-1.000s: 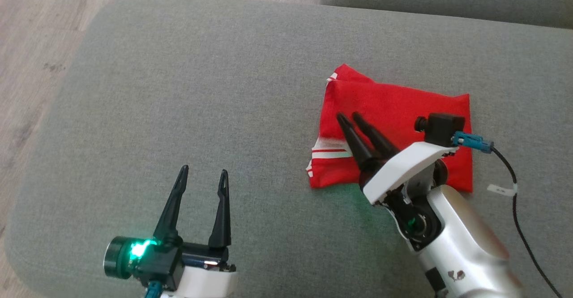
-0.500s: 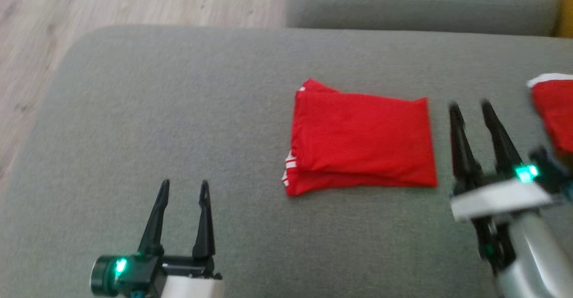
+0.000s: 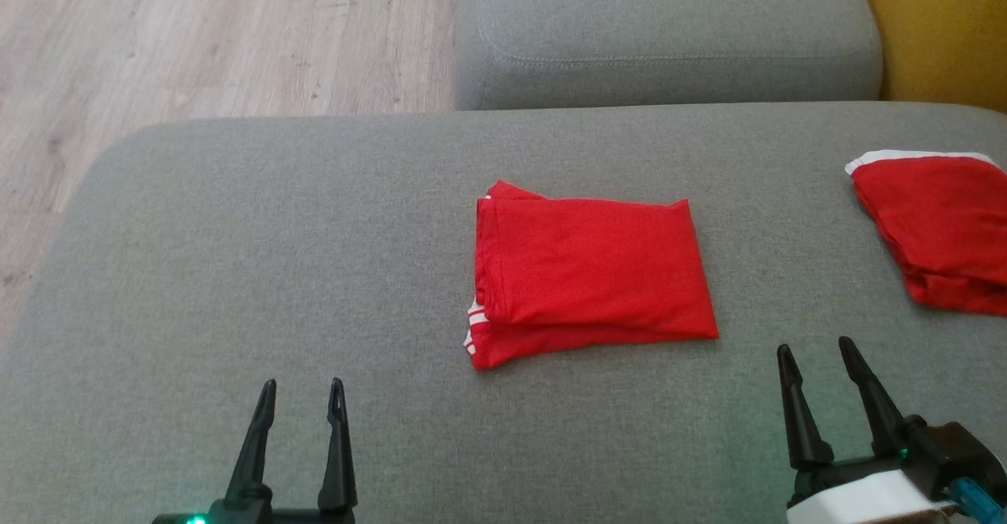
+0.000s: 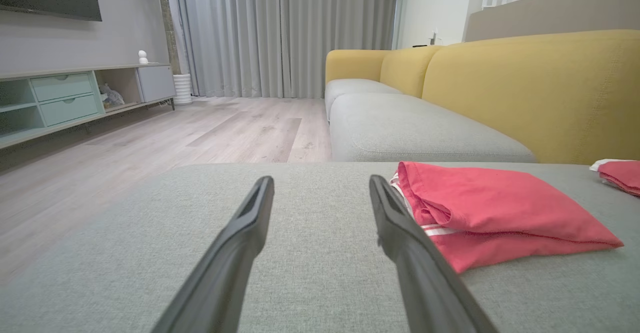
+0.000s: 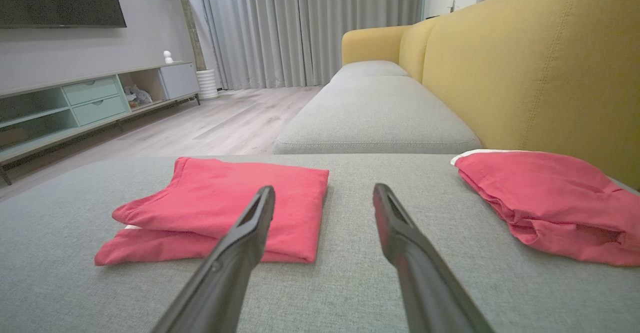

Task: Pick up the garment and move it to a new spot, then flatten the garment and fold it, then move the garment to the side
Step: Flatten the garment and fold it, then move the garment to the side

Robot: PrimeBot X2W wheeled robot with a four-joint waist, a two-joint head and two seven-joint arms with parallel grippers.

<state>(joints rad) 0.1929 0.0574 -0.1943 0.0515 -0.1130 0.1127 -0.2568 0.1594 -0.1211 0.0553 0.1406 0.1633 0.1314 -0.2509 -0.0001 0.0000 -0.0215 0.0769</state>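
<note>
I judge folding done; folded red fabric garment (image 3: 590, 268) lies frame centre. Left end effector (image 3: 302, 386), right end effector (image 3: 814, 345): spread, empty. Next: grip all layers, shift aside.

You had a grey fabric cushion (image 3: 236, 272) as your work surface. A folded red garment (image 3: 586, 268) lay flat near its middle, with white stripes showing at its left edge. A second red garment (image 3: 936, 229), white-trimmed, lay by the cushion's right side, well apart from the first.

Right gripper (image 3: 814, 345) off garment (image 3: 590, 268) (apparently open)
</note>
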